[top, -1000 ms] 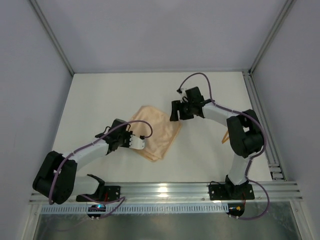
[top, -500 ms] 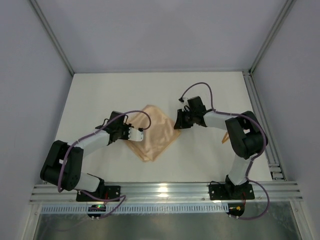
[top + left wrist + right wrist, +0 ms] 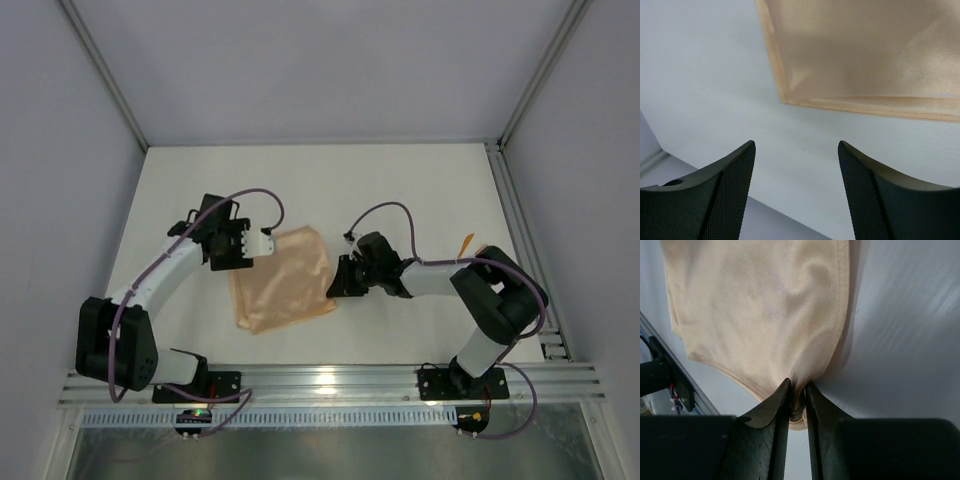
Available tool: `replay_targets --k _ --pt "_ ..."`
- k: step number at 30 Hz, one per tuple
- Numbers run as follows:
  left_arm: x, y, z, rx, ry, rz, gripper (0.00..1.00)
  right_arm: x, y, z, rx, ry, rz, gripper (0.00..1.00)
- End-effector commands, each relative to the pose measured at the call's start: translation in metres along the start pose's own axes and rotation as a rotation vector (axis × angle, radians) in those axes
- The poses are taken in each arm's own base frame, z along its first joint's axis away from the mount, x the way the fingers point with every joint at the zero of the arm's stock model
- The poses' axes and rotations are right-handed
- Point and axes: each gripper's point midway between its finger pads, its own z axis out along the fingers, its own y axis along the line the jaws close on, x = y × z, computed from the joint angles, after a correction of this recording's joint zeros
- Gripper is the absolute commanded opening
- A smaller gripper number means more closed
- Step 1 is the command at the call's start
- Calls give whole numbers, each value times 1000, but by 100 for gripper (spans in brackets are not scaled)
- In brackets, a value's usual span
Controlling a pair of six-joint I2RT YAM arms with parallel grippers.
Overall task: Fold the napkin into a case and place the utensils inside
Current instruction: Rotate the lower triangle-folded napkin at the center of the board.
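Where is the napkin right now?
In the top view the napkin lies on the table, left of centre, between the arms. The right gripper pinches its right edge, and the open left gripper sits just off its far-left corner.

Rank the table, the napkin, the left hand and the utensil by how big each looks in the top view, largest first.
1. table
2. napkin
3. left hand
4. utensil: only a thin orange sliver shows by the right arm, so its full size is unsure.
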Motion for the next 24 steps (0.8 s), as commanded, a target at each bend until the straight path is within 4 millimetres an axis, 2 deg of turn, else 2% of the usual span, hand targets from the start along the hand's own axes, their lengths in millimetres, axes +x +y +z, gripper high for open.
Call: replay_targets --k 1,4,5,6,8,9,10,11,12,13,15,16,17,19,20,21,24 --pt "2 -25 -45 126 28 -147 69 10 13 0 -29 -35 81 23" --pt "9 -46 -63 198 116 -406 63 21 19 -5 -32 -12 68 31" --pt "8 -51 -66 197 131 -542 59 22 21 -7 -33 -8 58 35" --pt "7 -48 -69 188 136 -606 57 25 19 -10 -21 5 48 43" --pt "6 -42 -70 163 118 -724 52 10 23 -20 -5 -29 0 46" --pt "4 -36 -70 131 110 -801 51 10 19 -24 31 -6 -12 47" --pt "1 -22 -67 83 73 -847 48 -19 27 -31 17 -55 -73 49" --pt "-5 -17 -63 79 47 -885 48 -30 27 -34 25 -57 -89 49" --pt "-11 -10 -62 67 20 -949 48 -52 35 -40 23 -78 -107 50" --pt "-16 -2 -57 58 -9 -974 48 -71 29 -44 35 -102 -128 50" --pt "-25 13 -47 64 -38 -1029 48 -89 19 -37 66 -100 -131 50" --pt "-27 18 -41 64 -45 -1075 48 -112 27 -37 57 -134 -153 50" --pt "-29 29 -33 41 -71 -1089 49 -116 12 -26 80 -116 -148 50" --pt "-24 32 -9 39 -45 -1134 51 -139 13 -19 76 -142 -154 50" --pt "-24 41 0 14 -53 -1142 52 -145 8 -16 81 -145 -144 50" --pt "-20 37 16 32 -27 -1161 52 -152 4 -4 87 -137 -140 50" --pt "-16 42 36 25 -21 -1182 50 -161 -3 20 74 -116 -127 50"
